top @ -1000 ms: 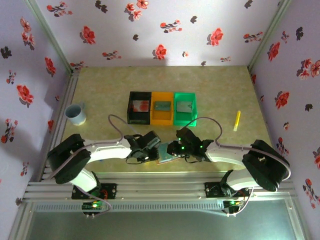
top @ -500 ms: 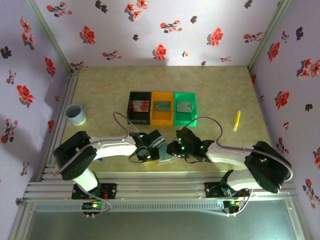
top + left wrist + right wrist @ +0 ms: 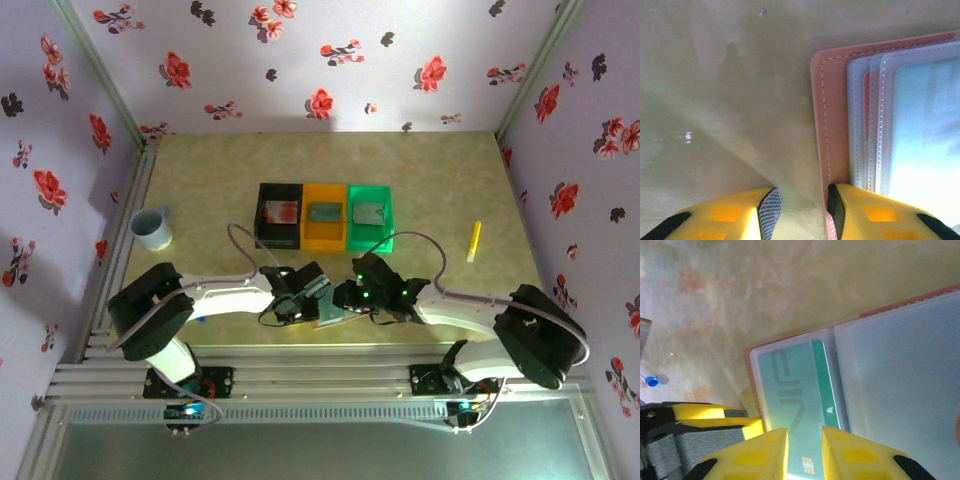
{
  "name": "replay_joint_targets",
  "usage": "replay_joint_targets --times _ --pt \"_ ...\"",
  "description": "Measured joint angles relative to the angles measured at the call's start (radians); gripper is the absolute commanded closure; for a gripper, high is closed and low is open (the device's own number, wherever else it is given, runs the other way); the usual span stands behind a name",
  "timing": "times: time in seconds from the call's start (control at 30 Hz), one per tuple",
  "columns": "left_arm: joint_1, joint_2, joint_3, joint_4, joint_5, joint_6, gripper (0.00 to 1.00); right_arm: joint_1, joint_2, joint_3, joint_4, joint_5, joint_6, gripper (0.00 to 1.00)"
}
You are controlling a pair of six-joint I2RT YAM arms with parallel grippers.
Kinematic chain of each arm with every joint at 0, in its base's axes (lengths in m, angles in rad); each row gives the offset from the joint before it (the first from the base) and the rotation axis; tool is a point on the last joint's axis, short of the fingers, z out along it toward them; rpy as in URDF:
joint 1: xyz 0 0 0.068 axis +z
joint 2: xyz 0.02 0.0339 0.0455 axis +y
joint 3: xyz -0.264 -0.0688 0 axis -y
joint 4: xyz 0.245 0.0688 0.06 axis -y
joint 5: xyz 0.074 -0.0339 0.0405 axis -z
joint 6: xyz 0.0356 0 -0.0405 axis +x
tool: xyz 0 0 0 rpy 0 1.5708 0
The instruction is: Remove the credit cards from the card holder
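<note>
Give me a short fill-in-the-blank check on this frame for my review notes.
The bin between the black bin and the green bin is ___.
In the right wrist view, the credit card in the card holder is ___.
Seen from above, the cup stands near the table's ___ edge.
Missing words: orange; green; left.

The overhead camera sat above and behind my arm bases, well off, and looked down and forward across the whole tabletop to its far edge. My left wrist camera looked past my left gripper, close over the tabletop, at one outer edge of the card holder. My right wrist camera looked past my right gripper, equally close, onto its open inside. All three views shared the card holder, by the tabletop's near edge.
</note>
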Motion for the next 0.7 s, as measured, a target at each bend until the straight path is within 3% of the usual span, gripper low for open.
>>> replay_joint_targets --times 0.7 --pt "-0.007 0.001 -0.006 0.008 -0.011 0.0 0.63 0.0 0.07 0.001 0.011 -0.002 -0.01 0.78"
